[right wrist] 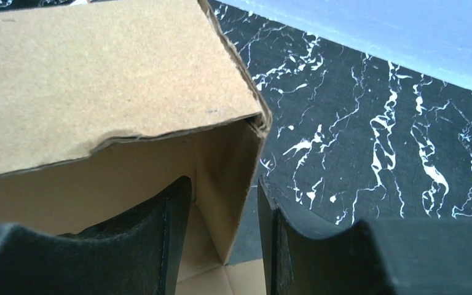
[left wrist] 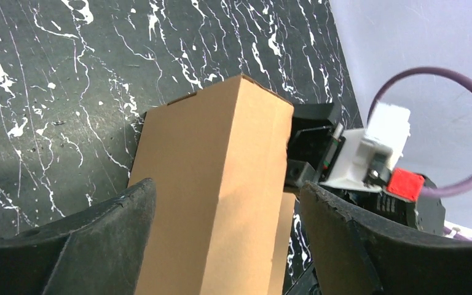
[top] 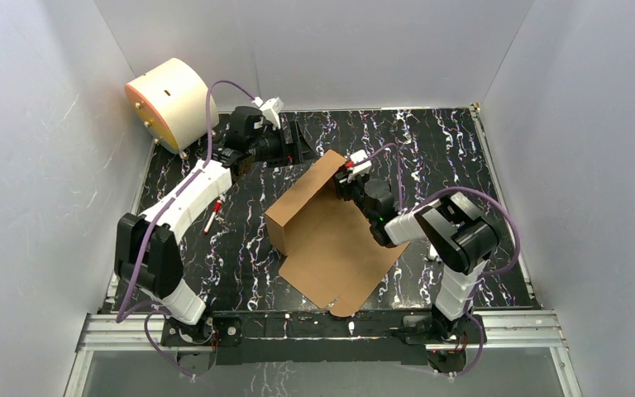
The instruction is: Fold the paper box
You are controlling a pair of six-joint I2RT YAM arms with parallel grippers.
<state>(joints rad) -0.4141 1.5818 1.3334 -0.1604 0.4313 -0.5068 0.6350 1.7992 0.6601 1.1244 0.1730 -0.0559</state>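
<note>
The brown cardboard paper box (top: pixel 335 240) lies in the middle of the table, its base flat and its long far-left wall (top: pixel 302 194) folded upright. My right gripper (top: pixel 344 179) is at that wall's far end. In the right wrist view (right wrist: pixel 224 190) it is slightly open, one finger (right wrist: pixel 160 239) inside the box and one (right wrist: pixel 283 239) outside, straddling the short end flap (right wrist: pixel 233 172) without clamping it. My left gripper (top: pixel 304 149) hovers beyond the box, wide open and empty. In the left wrist view (left wrist: pixel 227 203) the upright wall (left wrist: pixel 215 184) shows between its fingers, at a distance.
A cream cylindrical drum (top: pixel 168 101) with an orange face stands at the back left corner. A small red and white pen-like object (top: pixel 212 217) lies left of the box. White walls surround the black marbled table (top: pixel 438 149). A metal rail (top: pixel 339 327) runs along the near edge.
</note>
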